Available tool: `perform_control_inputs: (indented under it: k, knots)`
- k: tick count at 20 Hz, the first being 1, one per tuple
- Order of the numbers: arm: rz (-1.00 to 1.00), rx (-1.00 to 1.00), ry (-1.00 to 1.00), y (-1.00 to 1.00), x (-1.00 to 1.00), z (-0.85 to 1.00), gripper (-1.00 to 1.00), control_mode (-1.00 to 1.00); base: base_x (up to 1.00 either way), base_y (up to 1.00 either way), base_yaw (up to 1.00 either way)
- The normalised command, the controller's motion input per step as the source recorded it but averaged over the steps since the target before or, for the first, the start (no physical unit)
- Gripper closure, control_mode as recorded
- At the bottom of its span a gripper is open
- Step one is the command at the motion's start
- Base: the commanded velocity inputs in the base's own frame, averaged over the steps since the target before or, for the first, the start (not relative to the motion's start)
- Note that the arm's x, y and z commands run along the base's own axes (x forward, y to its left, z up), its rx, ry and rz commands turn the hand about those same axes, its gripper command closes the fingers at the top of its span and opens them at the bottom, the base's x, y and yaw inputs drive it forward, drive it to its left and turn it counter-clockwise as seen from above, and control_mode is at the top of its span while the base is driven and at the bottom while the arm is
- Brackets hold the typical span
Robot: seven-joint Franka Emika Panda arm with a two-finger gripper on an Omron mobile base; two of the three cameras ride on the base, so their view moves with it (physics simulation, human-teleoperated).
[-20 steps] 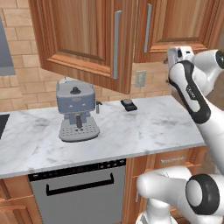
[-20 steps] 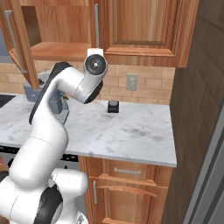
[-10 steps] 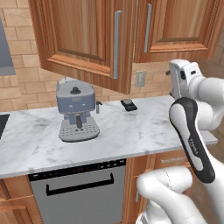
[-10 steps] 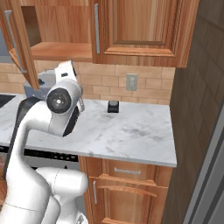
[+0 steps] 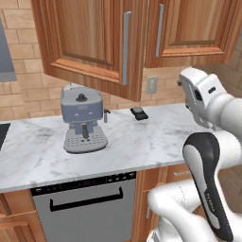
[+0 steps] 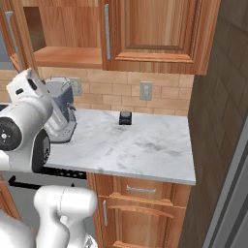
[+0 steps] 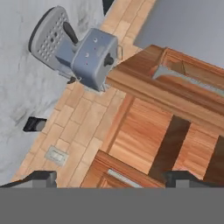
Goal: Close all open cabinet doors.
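Open door: the tall reddish-brown wooden cabinet door with a long silver bar handle [image 5: 90, 45] hangs at the upper left of the left base view, swung out over the grey coffee machine [image 5: 82, 120].
Shelf: in the right base view, upper left, the bare wooden shelf inside the cabinet [image 6: 65, 57] shows, so this door is not shut.
Closed door: the reddish-brown door beside it [image 5: 189, 26], upper right, looks flat and shut.
Hand: the two-finger gripper [image 7: 109, 178] has its tips spread wide and holds nothing.
Left to do: I think the open door is still to be pushed shut.
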Motion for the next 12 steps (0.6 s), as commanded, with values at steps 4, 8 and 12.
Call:
perform_control_inputs:
  k: [4, 8, 12]
  knots:
    - [0.0, -0.17, -0.24, 0.53, -1.0, 0.04, -1.0, -1.0, 0.0, 0.0, 0.0]
    - [0.0, -0.18, -0.21, 0.63, -1.0, 0.0, -1.0, -1.0, 0.0, 0.0, 0.0]
    - [-0.01, -0.19, -0.1, 0.81, -0.55, -0.13, -1.0, -1.0, 0.0, 0.0, 0.0]
